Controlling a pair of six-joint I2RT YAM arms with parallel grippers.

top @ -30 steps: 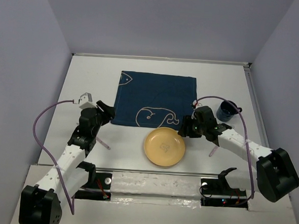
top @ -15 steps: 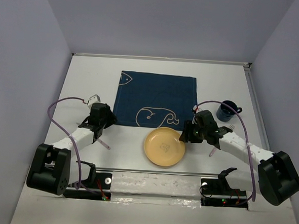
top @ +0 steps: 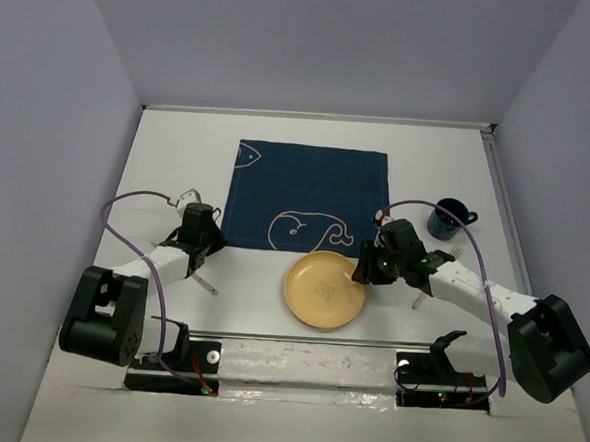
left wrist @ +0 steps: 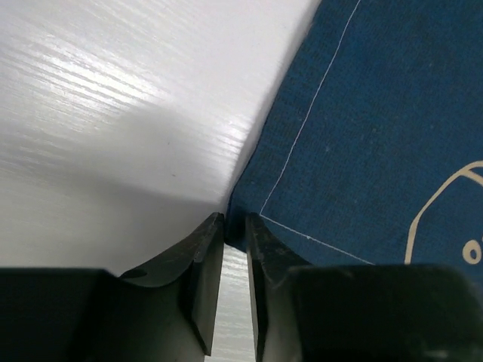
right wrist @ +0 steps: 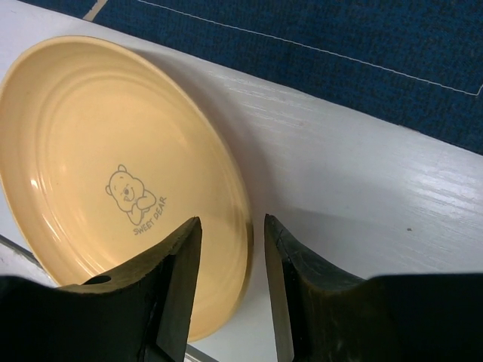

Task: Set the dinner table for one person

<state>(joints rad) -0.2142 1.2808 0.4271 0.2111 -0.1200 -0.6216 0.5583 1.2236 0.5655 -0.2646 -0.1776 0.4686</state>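
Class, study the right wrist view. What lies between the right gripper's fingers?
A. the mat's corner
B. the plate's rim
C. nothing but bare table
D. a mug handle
B: in the right wrist view the rim of the yellow plate runs up between the two fingers of the right gripper, which stand either side of it; the blue mat lies further off.

The white dinner table (top: 179,154) bears a blue whale mat (top: 317,182), yellow plate (top: 323,291) and dark mug (top: 445,218).

A dark blue whale-print cloth mat (top: 307,187) lies flat. Just off its near edge is a yellow bear-printed plate (top: 323,291), to its right a navy mug (top: 445,218), and off its near-left corner possibly a pink utensil (top: 206,284).
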